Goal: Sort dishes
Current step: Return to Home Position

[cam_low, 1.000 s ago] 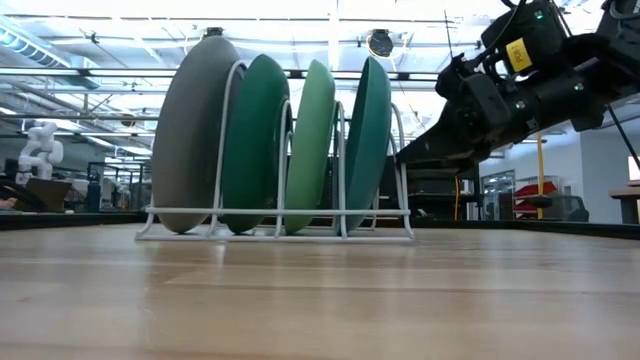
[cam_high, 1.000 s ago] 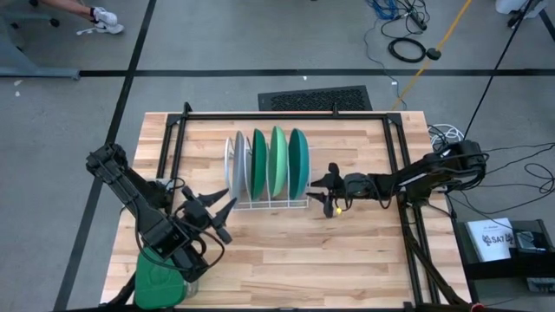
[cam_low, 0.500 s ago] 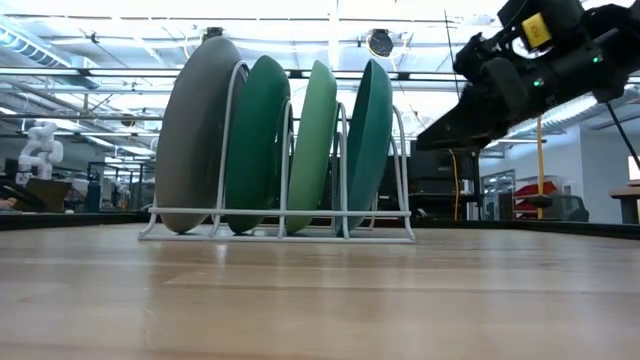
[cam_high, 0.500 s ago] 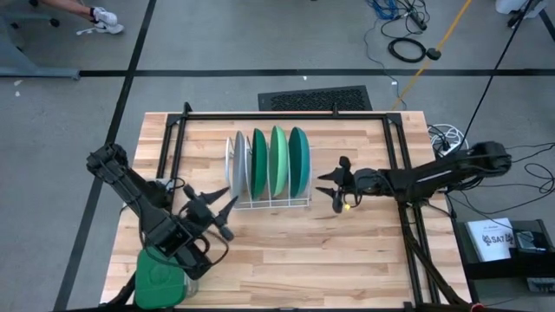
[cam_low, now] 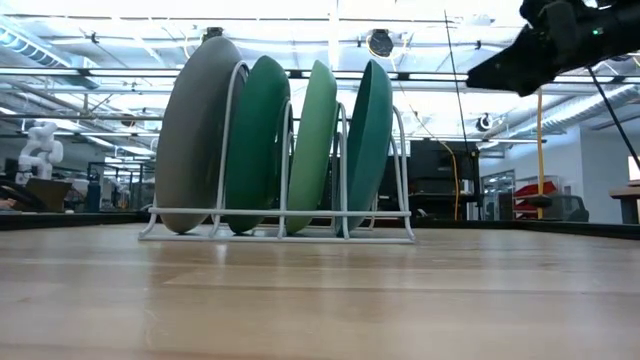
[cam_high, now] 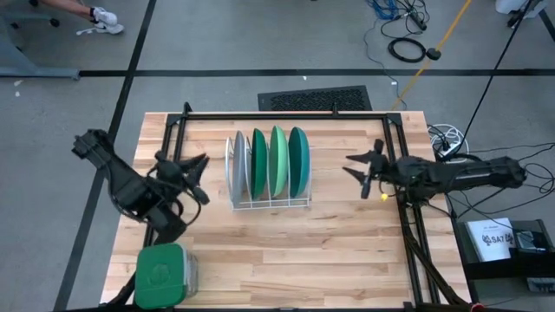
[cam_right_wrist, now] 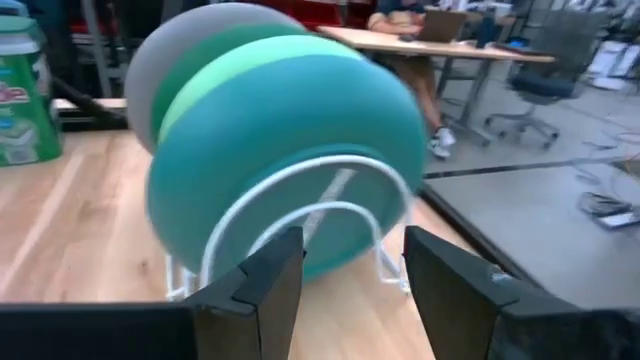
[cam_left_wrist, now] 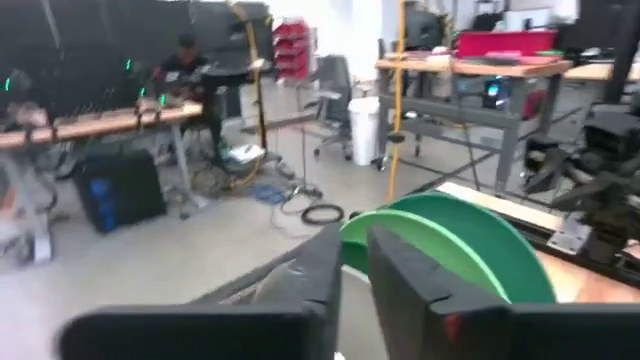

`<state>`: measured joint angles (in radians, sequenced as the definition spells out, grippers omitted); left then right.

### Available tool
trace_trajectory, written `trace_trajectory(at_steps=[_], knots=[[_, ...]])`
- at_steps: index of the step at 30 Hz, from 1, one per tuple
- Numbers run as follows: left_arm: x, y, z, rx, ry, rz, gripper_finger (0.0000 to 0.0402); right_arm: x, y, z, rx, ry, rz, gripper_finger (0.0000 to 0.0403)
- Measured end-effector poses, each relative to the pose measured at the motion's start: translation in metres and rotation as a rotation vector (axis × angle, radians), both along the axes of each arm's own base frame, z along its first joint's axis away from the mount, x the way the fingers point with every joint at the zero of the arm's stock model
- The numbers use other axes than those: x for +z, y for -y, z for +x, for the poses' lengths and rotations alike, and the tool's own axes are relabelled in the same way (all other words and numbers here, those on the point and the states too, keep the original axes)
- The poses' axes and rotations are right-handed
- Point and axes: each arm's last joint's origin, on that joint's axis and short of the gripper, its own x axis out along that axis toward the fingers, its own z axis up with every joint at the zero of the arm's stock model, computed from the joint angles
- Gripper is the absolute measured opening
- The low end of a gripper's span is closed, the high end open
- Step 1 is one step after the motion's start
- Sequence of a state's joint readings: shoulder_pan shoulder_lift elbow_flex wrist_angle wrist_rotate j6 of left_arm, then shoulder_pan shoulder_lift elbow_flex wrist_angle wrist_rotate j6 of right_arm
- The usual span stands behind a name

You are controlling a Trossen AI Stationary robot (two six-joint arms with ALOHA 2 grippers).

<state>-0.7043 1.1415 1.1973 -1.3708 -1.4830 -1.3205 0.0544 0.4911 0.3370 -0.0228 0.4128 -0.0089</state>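
Claws: two, both mine. My left claw point(cam_high: 198, 178) hangs at 9 o'clock of the rack point(cam_high: 270, 204), toward the left edge of the table point(cam_high: 286, 260). Its fingers are apart and hold nothing; my left wrist view shows only a narrow gap between them. My right claw point(cam_high: 361, 172) hangs at 3 o'clock of the rack, by the right rail of the frame point(cam_high: 277, 115), with its fingers part open and nothing between them.
Plates: four, all standing on edge side by side in the rack. Left to right they are the grey plate point(cam_high: 232, 169), the dark green plate point(cam_high: 259, 165), the mint plate point(cam_high: 277, 163) and the teal plate point(cam_high: 298, 163).
Rack: one, white wire, at mid-table a little toward 12 o'clock.
Container: one, green, square and lidded point(cam_high: 162, 276). It sits at the table's 7 o'clock corner, well apart from the rack.
Since a second ago: my left arm has swung off the container, which it half covered, and the lid now shows whole. That claw has gone from 7 o'clock of the rack to 9 o'clock. My right claw was near the teal plate and has drawn back toward 3 o'clock. In the low view it now shows only in the upper right corner. Plates and rack stand as they did.
Table: pale wooden planks, with the black metal frame round its far half.
Room: a grey floor point(cam_high: 217, 52) with black tape lines. A person's shoe point(cam_high: 105, 17) lies at 11 o'clock, a grate point(cam_high: 314, 97) at 12 o'clock just beyond the table, and coiled cables point(cam_high: 408, 48) at 1 o'clock. The low view shows bright ceiling lights.
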Motion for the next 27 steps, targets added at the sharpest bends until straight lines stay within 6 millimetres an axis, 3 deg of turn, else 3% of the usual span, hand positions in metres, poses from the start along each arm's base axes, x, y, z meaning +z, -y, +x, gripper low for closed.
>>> trace_trajectory(at_steps=[4,11,14,18,21,27], knots=[[0.000,-0.016,0.002,0.079,0.014,-0.035,0.0007,0.003,0.001,-0.012,-0.027,0.015,-0.021,0.0171],[0.002,-0.035,0.003,0.043,-0.235,-0.184,0.0002,0.008,0.003,-0.019,-0.038,0.054,-0.049,0.0168],[0.008,-0.034,0.002,-0.025,-0.275,-0.133,0.0001,0.008,0.002,-0.019,-0.016,0.050,-0.058,0.0160],[0.014,-0.033,-0.010,-0.067,-0.254,-0.014,0.0001,0.010,-0.002,-0.020,0.138,0.073,-0.062,0.0142],[0.004,-0.031,-0.018,-0.139,-0.255,0.026,0.0001,0.012,-0.003,-0.024,0.188,0.097,-0.065,0.0117],[-0.042,-0.026,-0.027,-0.281,-0.148,0.002,0.0000,-0.007,-0.003,-0.034,0.216,0.131,-0.076,0.0018]])
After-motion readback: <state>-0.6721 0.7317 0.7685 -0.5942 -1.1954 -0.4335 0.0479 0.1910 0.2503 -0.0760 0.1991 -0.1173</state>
